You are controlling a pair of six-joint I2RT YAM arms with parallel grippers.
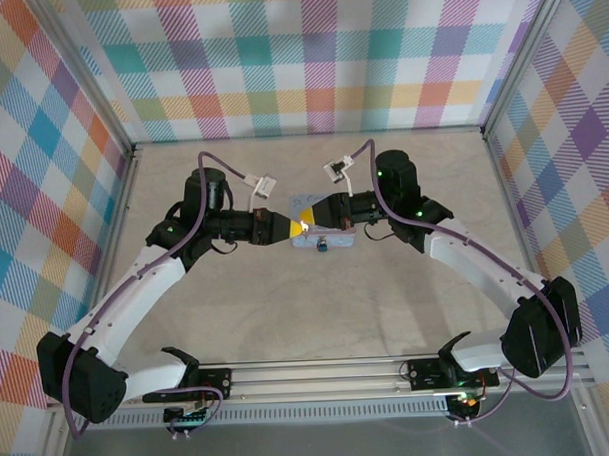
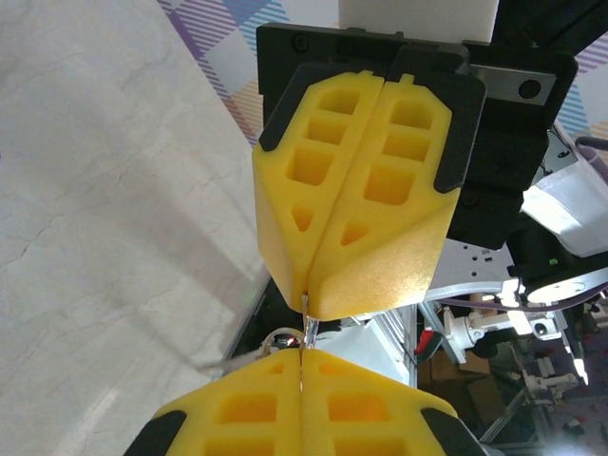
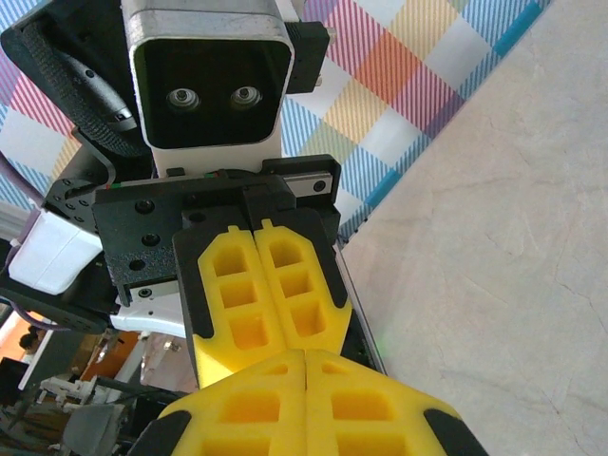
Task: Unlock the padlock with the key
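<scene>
Fingers (image 2: 237,408) of the left gripper (image 2: 302,361) are pressed flat together, with a thin pale metal sliver, taken to be the key (image 2: 305,331), rising out of their seam. The right gripper (image 2: 309,302) faces it tip to tip, its 2 fingers also closed. The sliver's far end meets their seam, but you cannot tell whether they actually grip it. Key long axis: along the line joining the 2 grippers, so left-right across the table (image 1: 288,319). Padlock (image 1: 323,247): a small bluish speck at the near edge of the pastel tin (image 1: 337,237), touching or apart not resolvable. It lies below the meeting point, offset slightly toward your right arm's side, which makes the right gripper marginally nearer. Keyhole direction is too small to read. Judgement: the key is airborne and not yet presented to the lock. The coming move turns on swinging the key's axis from across the table to point down and toward the near side. Risk: a sliver this thin could twist in soft pads.
</scene>
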